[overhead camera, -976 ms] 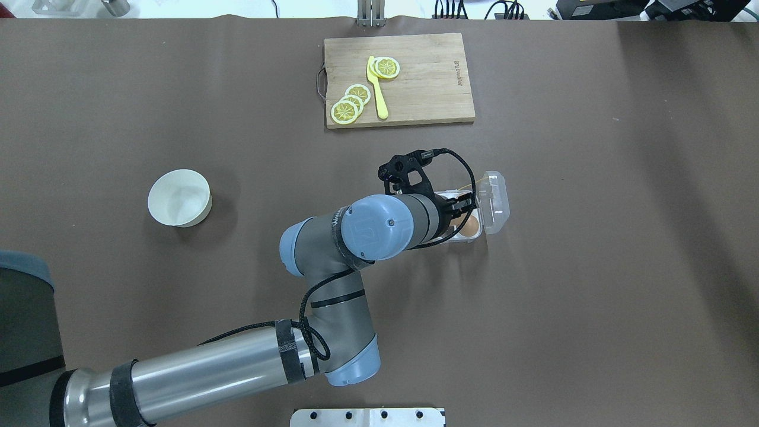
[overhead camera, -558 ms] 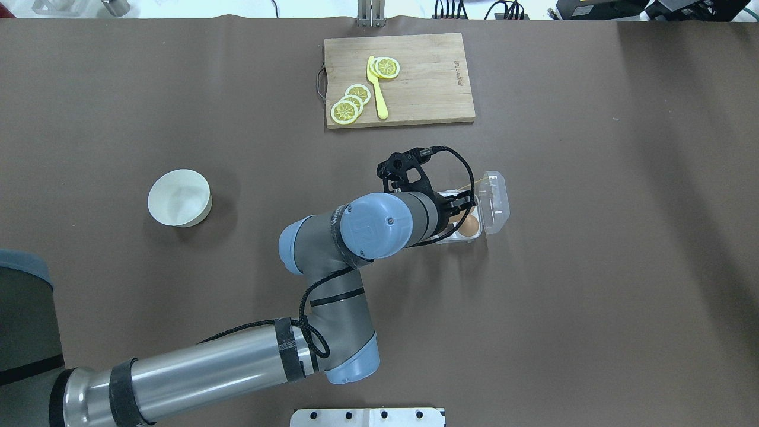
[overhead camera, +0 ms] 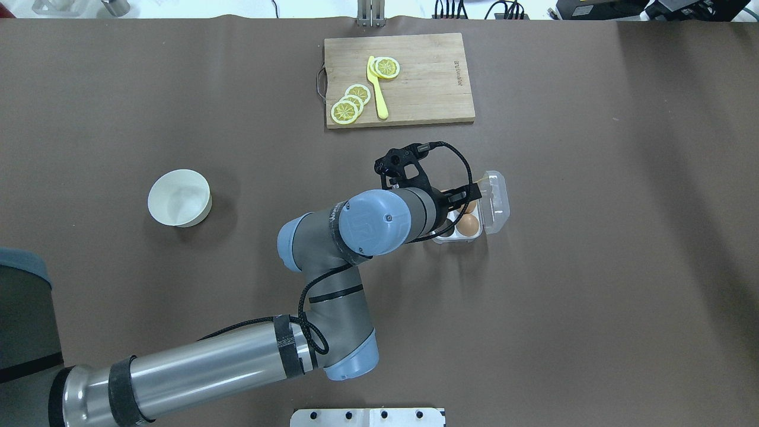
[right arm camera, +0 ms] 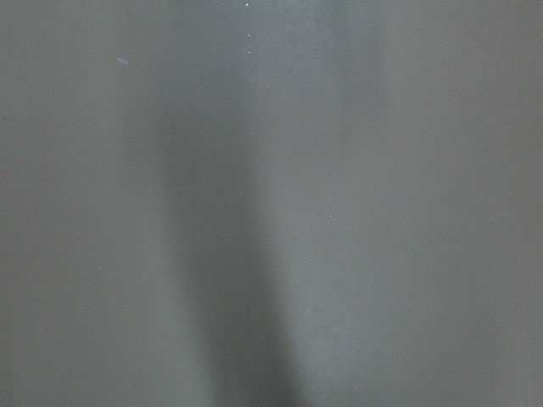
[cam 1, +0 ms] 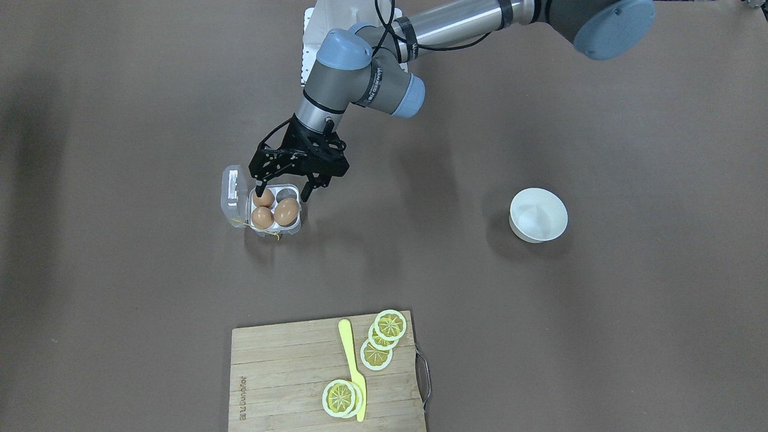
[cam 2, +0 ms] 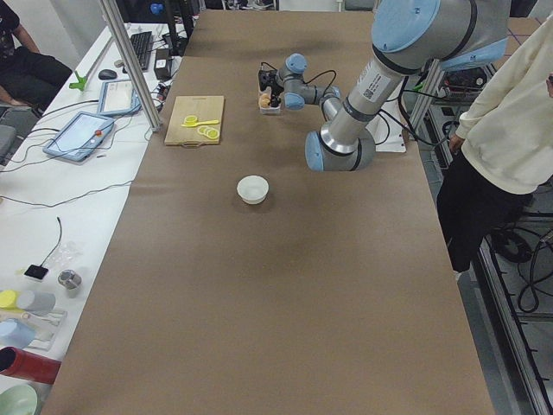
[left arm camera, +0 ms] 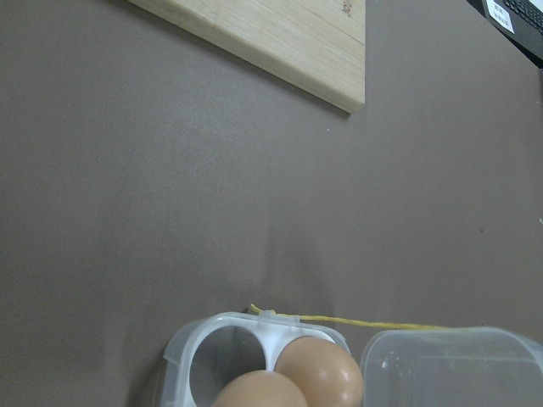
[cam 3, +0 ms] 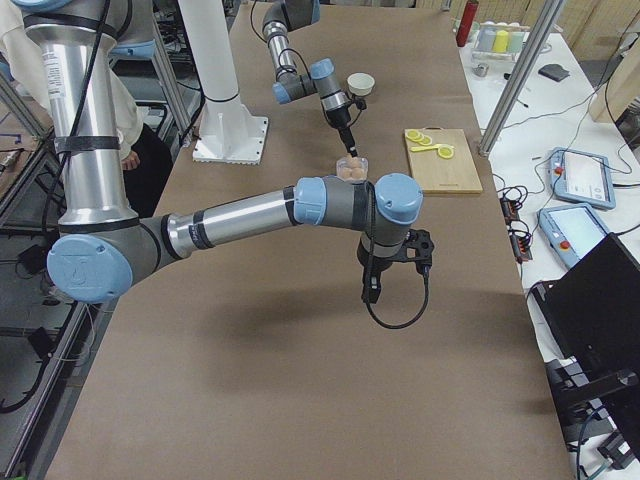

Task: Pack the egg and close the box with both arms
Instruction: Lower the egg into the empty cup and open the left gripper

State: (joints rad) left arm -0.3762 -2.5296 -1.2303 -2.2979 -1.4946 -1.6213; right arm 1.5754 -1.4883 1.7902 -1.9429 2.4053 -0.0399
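Exterior front-facing: you've three eggs [cam 1: 286, 211] in one box [cam 1: 230, 198], left gripper [cam 1: 281, 194] splayed above; one bowl [cam 1: 538, 214], one board [cam 1: 282, 372]; right gripper [cam 3: 370, 292] unreadable.

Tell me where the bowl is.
In the overhead view, the bowl sits alone on the robot's left, left of the left arm at its elbow, far from the box and the cutting board.

The left gripper [cam 1: 281, 194] hangs over the clear egg carton [cam 1: 295, 225], its fingers [cam 1: 259, 187] spread wide across the 12 o'clock row. Three brown eggs [cam 1: 286, 211] sit in the 11, 7 and 5 o'clock cells. The lid [cam 1: 231, 201] lies open at 9 o'clock. A white bowl [cam 1: 538, 214] stands well apart at 3 o'clock.
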